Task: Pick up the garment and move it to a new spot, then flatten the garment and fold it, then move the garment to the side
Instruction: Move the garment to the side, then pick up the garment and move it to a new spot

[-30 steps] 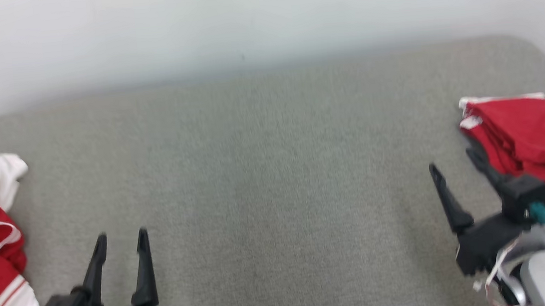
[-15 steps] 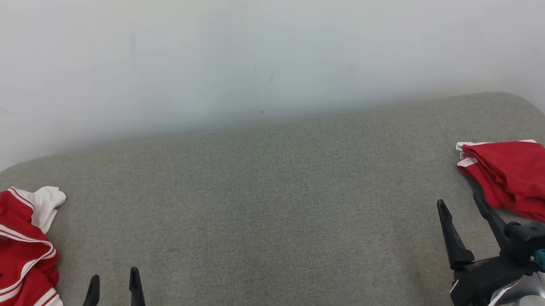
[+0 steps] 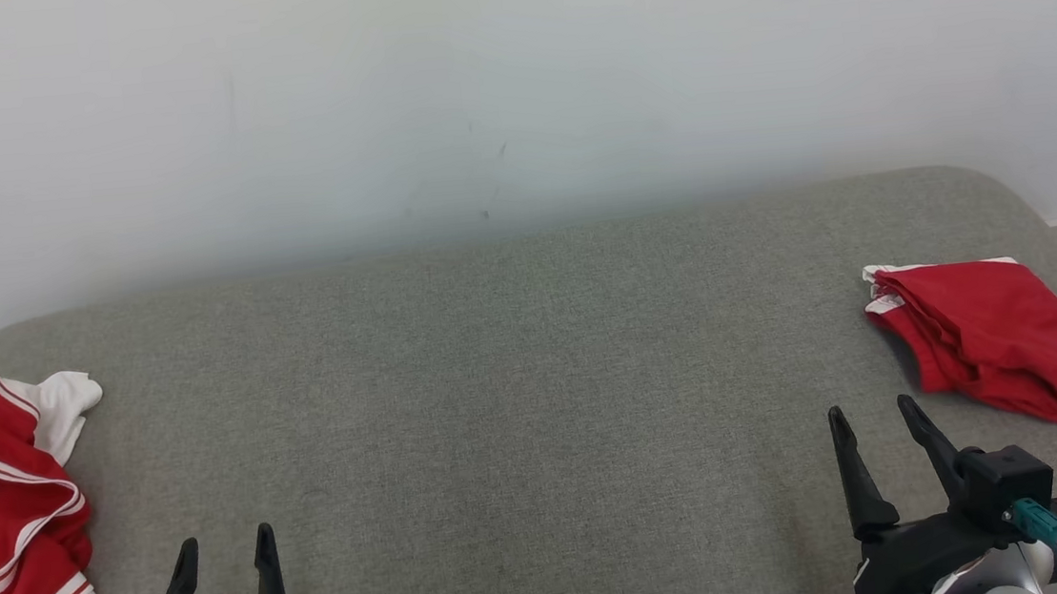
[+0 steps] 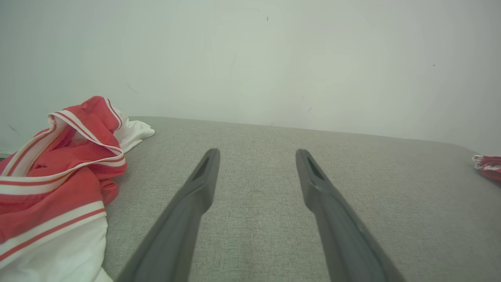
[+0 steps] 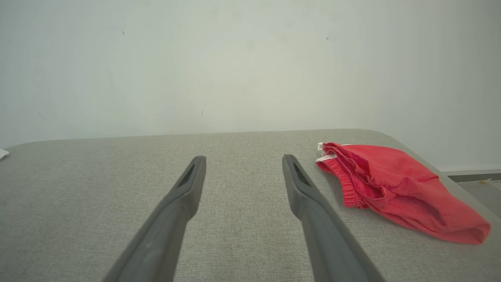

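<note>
While your left gripper and right gripper gape empty over the pad, a garment lies at its left end, shorts opposite.

At the grey padded table's left end, a crumpled red-and-white striped garment runs off the head view's left and bottom edges, its cut lost in its own folds. The left gripper is clipped at its base by the bottom edge. At the table's right end, folded red shorts are an edge-cut sliver in the left wrist view. A white scrap at the left end is part of the striped garment.
</note>
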